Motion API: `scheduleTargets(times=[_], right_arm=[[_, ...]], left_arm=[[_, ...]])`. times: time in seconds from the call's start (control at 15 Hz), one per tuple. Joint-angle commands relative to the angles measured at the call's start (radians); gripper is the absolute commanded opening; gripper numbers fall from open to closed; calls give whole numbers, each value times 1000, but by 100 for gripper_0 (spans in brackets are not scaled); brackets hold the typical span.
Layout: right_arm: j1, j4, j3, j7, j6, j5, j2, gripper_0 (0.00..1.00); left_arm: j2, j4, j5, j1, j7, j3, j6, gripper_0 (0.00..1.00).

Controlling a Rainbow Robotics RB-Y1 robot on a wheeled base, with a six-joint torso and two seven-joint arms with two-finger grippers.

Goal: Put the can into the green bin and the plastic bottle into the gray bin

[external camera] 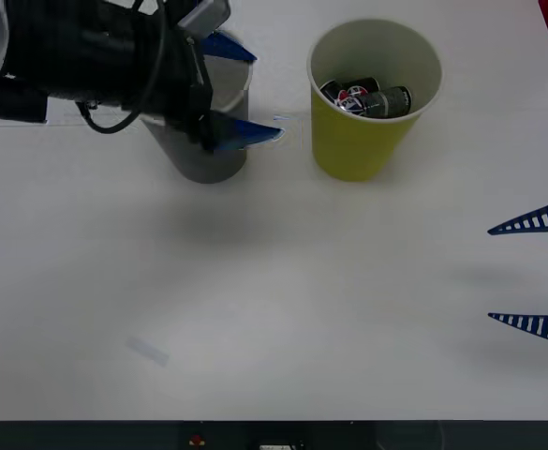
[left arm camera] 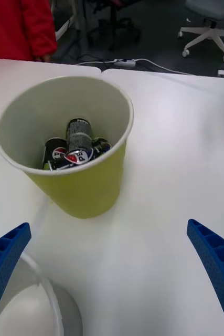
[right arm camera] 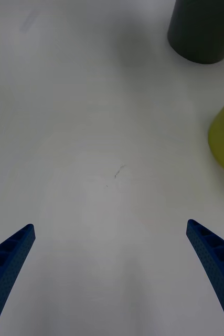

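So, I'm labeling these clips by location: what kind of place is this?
Likely an office or lab used for robot sorting trials: a plain white table, wheeled office chairs behind it, and a power strip with cables on the floor.

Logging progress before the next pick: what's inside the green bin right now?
The green bin holds several cans: dark ones with red-white-blue marks and a gray one. Its floor beneath them is covered.

Bright even overhead light; soft shadows on table (external camera: 283,309); slight blur.
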Motion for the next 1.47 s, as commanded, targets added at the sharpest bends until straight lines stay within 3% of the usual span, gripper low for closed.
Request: scheduleTargets(times=[0.07,0.53,0.87,1.47], right_arm=[[0,0,0,0,0,0,0,100],[0,0,0,0,0,0,0,100],[0,0,0,0,0,0,0,100],[0,0,0,0,0,0,0,100]], left_arm=[[73,-71,65,144,-131,73,0,100],[219,-204,208,502,-418,257,11,100],[285,-239,235,741,-587,402,11,100],[316,-331,289,1057,-611,605,11,100]])
